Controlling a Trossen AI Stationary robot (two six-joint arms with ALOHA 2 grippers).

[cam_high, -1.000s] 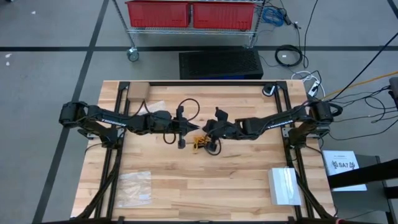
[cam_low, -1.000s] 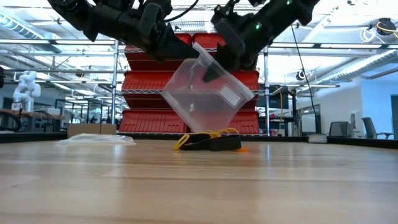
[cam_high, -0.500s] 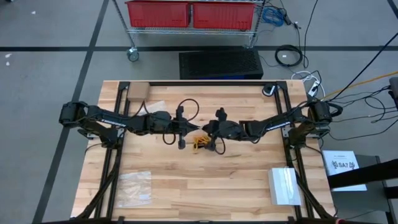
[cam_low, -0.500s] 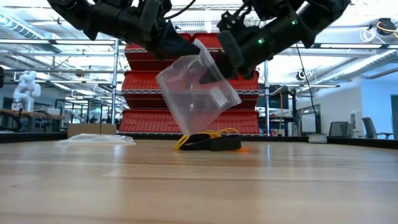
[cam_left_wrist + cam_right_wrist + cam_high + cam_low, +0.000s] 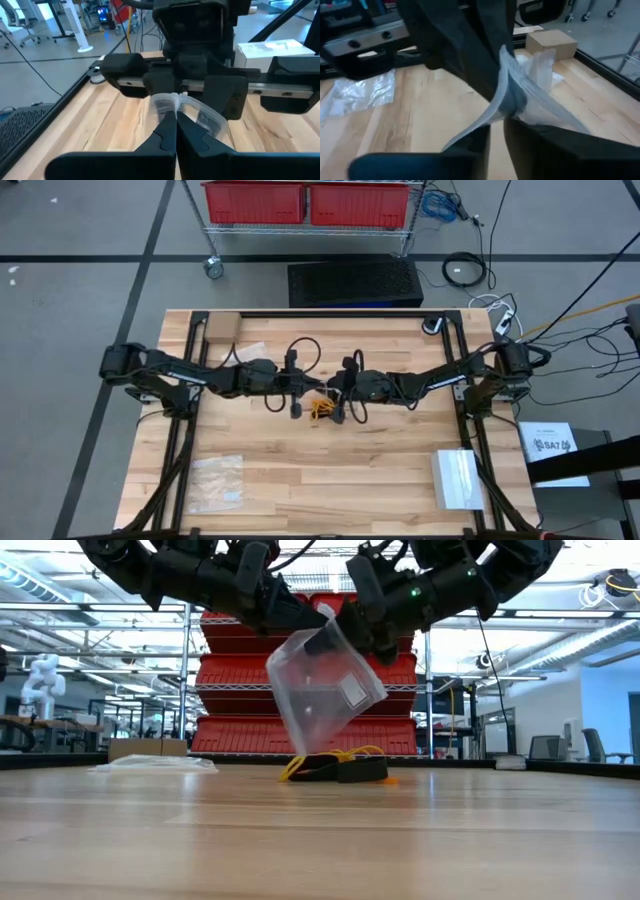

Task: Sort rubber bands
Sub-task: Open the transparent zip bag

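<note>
A clear plastic bag [image 5: 325, 690] with a small white label hangs tilted between my two grippers, above a pile of yellow, orange and black rubber bands [image 5: 335, 767] that lies on the table's middle [image 5: 320, 410]. My left gripper [image 5: 175, 117] is shut on the bag's top and comes in from the table's left [image 5: 298, 387]. My right gripper [image 5: 497, 132] faces it from the right [image 5: 338, 392]. Its fingers stand slightly apart with the bag's rim between them. My left gripper pinches the bag's top edge [image 5: 167, 102] between its two fingertips, coming nearly level from the table's left. The bag hangs below the fingers, tilted and clear of the table. My right gripper has the bag's rim [image 5: 501, 95] running between its slightly parted fingers. Whether they touch the film I cannot tell.
A second clear bag [image 5: 217, 480] lies at the near left and another [image 5: 245, 352] at the far left beside a small cardboard box [image 5: 220, 328]. A white box [image 5: 458, 478] sits at the near right. The arms' frame rails run along both table sides.
My right gripper has tipped from steeply downward toward level and risen a little, staying close to my left gripper. The bag's mouth, held wide a second ago, has drawn narrow, and the bag now hangs flatter and more upright over the pile.
</note>
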